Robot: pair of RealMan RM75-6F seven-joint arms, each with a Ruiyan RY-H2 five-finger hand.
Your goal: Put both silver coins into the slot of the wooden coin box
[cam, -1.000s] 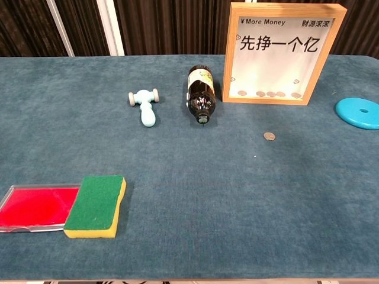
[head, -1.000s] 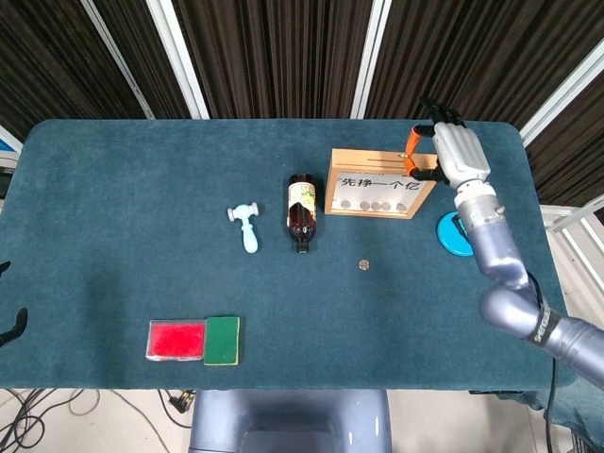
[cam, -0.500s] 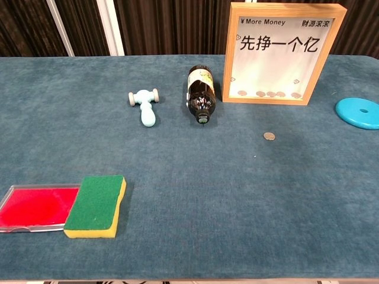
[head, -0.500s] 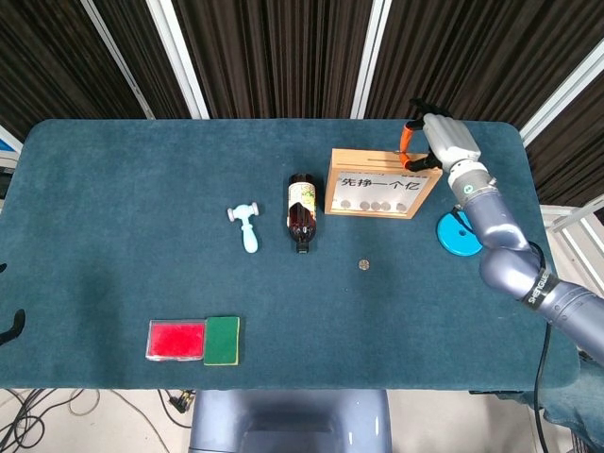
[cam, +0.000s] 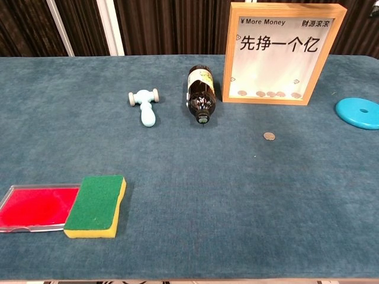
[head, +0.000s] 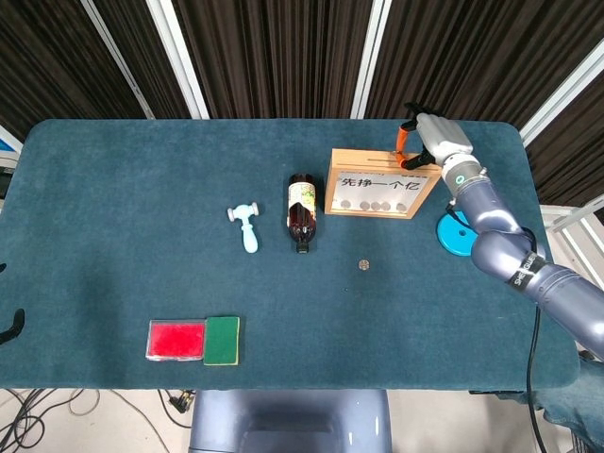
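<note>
The wooden coin box stands upright at the back right of the table, with several coins behind its window. One silver coin lies flat on the cloth in front of the box, also seen in the chest view as the coin. My right hand hovers over the right end of the box's top edge, fingertips pointing down at it. Whether it pinches a coin is too small to see. Two dark fingertips of my left hand show apart at the left edge, with nothing between them.
A brown bottle lies on its side left of the box. Further left lies a pale blue toy hammer. A blue disc sits right of the box. A red tray and a green sponge lie near the front left.
My right hand has drifted back and a little left along the box's top, and the forearm has moved the same way. The coin on the table has not moved.
</note>
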